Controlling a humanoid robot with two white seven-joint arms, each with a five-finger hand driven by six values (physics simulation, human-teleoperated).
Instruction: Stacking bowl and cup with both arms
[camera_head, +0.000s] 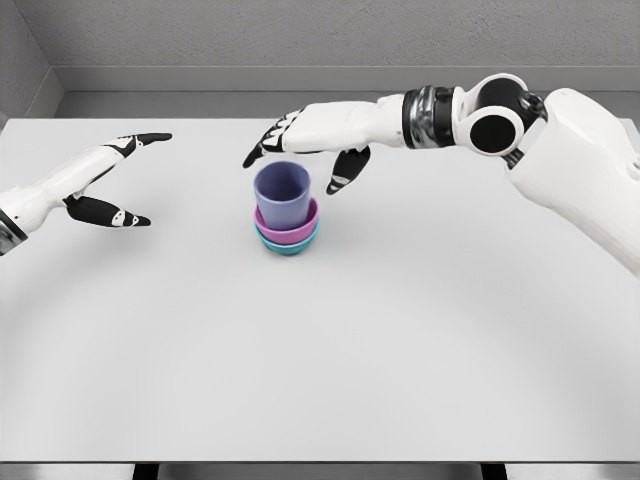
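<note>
On the white table (400, 350) before grey walls, both hands spread empty around the stacked cup (282, 195).

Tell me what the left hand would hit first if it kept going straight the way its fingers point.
Probably nothing. The left hand points right and away across the table, passing behind the purple cup; depth is unclear, but the right hand could lie in that line.

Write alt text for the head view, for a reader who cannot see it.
A purple cup sits in a pink bowl nested in a teal bowl on a white table. The right hand hovers open just above and behind the cup; the left hand, also open, is off to the left.
</note>
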